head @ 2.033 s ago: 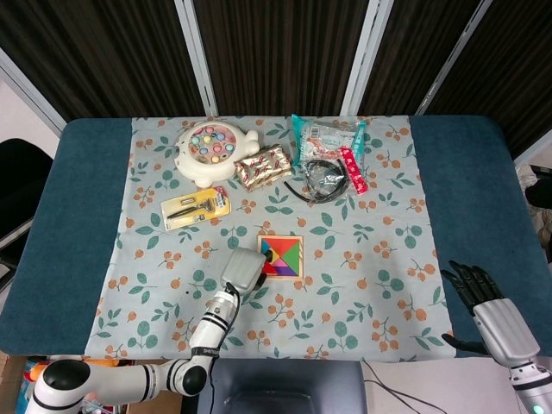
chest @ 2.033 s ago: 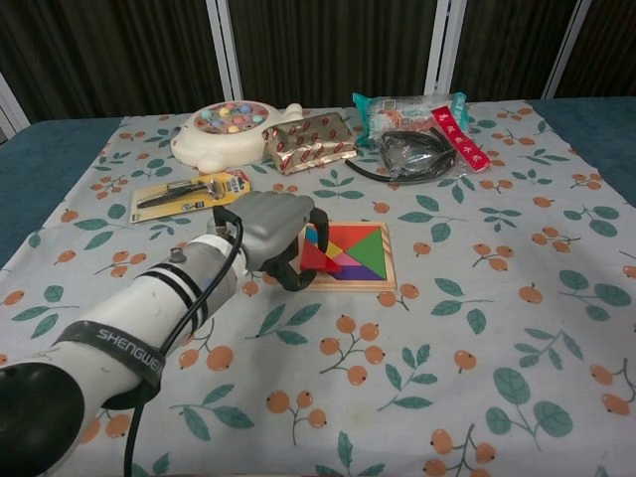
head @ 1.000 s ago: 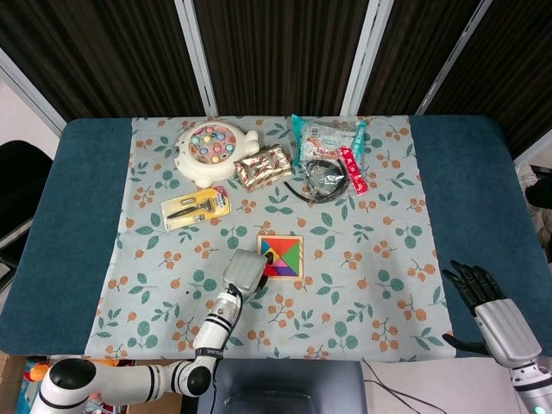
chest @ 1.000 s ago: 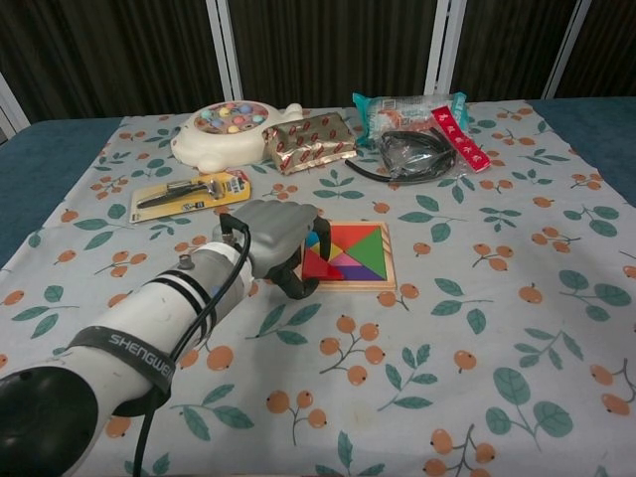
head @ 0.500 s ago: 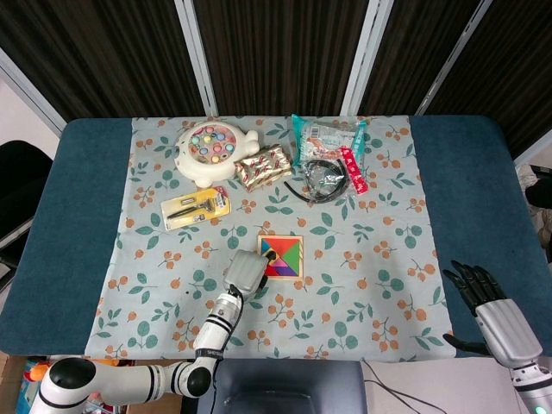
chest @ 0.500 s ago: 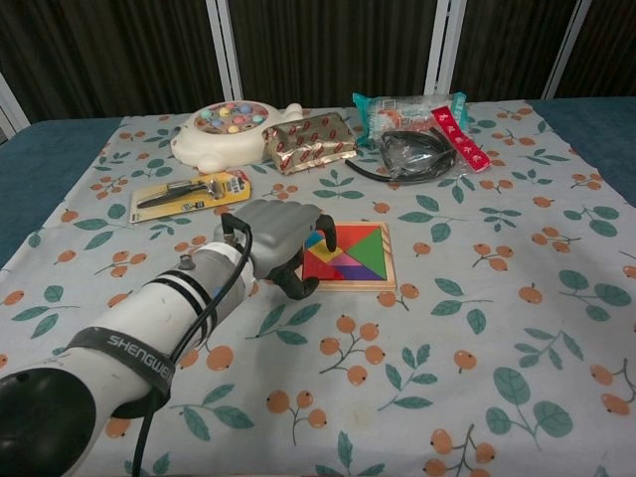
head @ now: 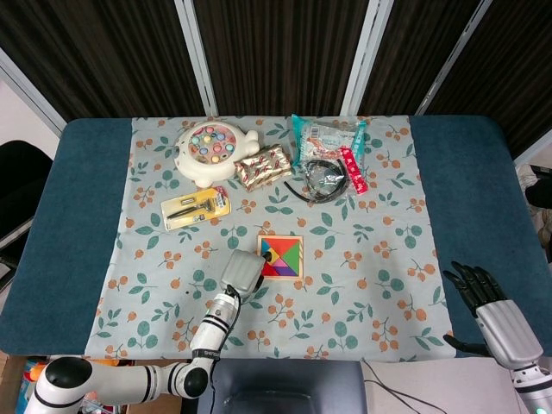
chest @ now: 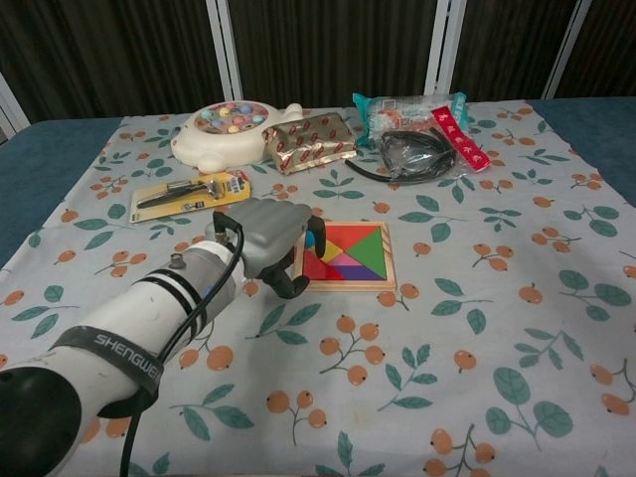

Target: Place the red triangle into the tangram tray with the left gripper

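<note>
The wooden tangram tray (chest: 350,286) lies mid-table on the leaf-print cloth, also seen in the head view as the tray (head: 301,257). The red triangle (chest: 320,266) lies flat in its near-left corner among the other coloured pieces; in the head view the red triangle (head: 270,269) shows just right of my left hand. My left hand (chest: 266,240) sits at the tray's left edge, fingers curved with a gap between them, holding nothing; from above the left hand (head: 243,272) covers the tray's left rim. My right hand (head: 492,304) hovers at the table's near right corner, fingers spread, empty.
At the back stand a white fishing-game toy (chest: 221,129), a gold snack pack (chest: 310,141), a carded tool pack (chest: 189,194), a green snack bag (chest: 407,107) and a black cable in a bag (chest: 412,154). Cloth in front of the tray is bare.
Two seconds ago my left hand held the red triangle over the tray's left side. The triangle now lies in the tray, and the hand has let go and drawn back slightly left.
</note>
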